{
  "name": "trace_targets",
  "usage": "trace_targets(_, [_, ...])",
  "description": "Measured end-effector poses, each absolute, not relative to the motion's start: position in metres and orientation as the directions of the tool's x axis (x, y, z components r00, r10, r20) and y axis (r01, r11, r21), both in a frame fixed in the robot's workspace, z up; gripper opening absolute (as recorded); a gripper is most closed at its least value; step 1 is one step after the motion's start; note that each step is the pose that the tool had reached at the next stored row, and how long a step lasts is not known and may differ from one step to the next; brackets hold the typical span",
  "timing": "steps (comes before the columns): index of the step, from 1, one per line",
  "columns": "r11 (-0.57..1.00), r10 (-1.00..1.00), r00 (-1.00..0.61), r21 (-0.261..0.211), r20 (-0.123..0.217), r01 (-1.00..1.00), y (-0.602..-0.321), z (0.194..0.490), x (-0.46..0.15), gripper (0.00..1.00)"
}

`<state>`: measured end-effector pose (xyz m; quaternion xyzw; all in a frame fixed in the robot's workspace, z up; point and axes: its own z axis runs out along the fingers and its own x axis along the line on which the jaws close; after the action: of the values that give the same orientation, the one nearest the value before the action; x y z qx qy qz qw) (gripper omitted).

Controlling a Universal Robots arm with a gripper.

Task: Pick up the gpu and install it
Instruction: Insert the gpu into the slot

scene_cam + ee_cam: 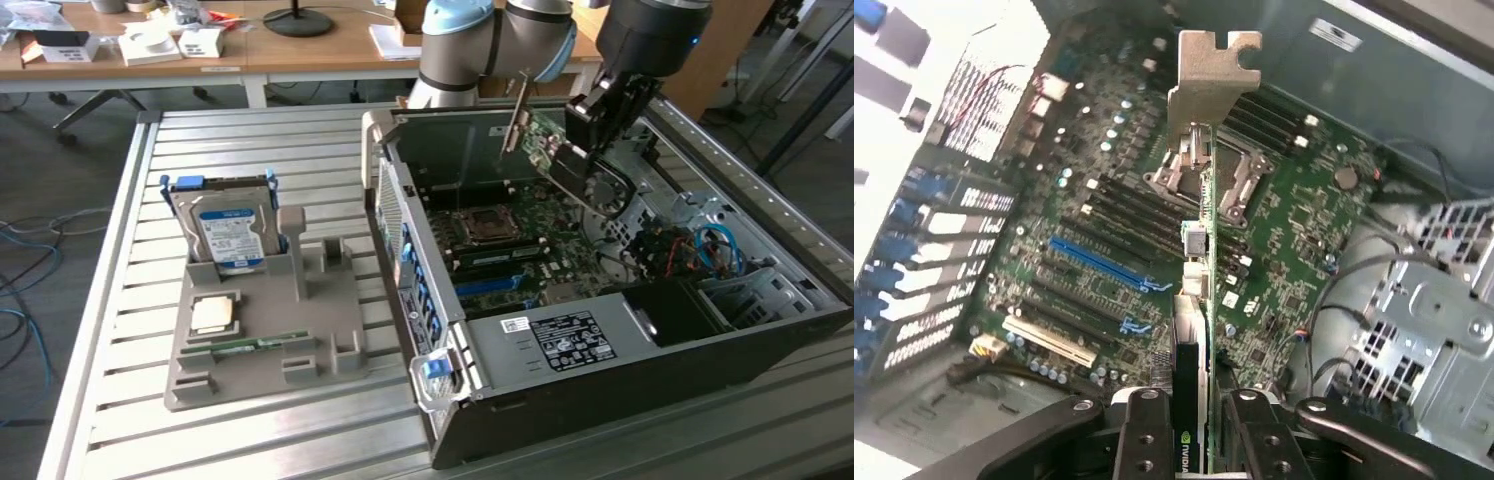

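The gpu (pixel 545 145) hangs over the open computer case (pixel 561 385), tilted, with its metal bracket (pixel 514 110) toward the case's back wall. My gripper (pixel 597 135) is shut on the card's upper edge. In the wrist view the gpu (pixel 1197 290) shows edge-on between my fingers (pixel 1145 440), and its bracket (pixel 1209 75) points away from the camera. It hovers apart from the green motherboard (pixel 1104 230), off to the side of the row of expansion slots, among them a blue slot (pixel 1099 265).
A grey holder tray (pixel 320 300) stands on the slatted metal table (pixel 120 300) at the exterior view's left, carrying a silver hard drive (pixel 230 225) and a small green memory stick (pixel 247 347). Cables (pixel 714 245) and drive bays crowd the case's right side.
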<state>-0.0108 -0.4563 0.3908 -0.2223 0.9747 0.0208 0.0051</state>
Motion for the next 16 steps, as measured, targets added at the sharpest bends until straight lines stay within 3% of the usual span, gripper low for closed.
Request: trace_targets(16, [0.737,-0.674,-0.738,0.038,-0.019,-0.674,-0.4563,0.3893,-0.0108,0.26])
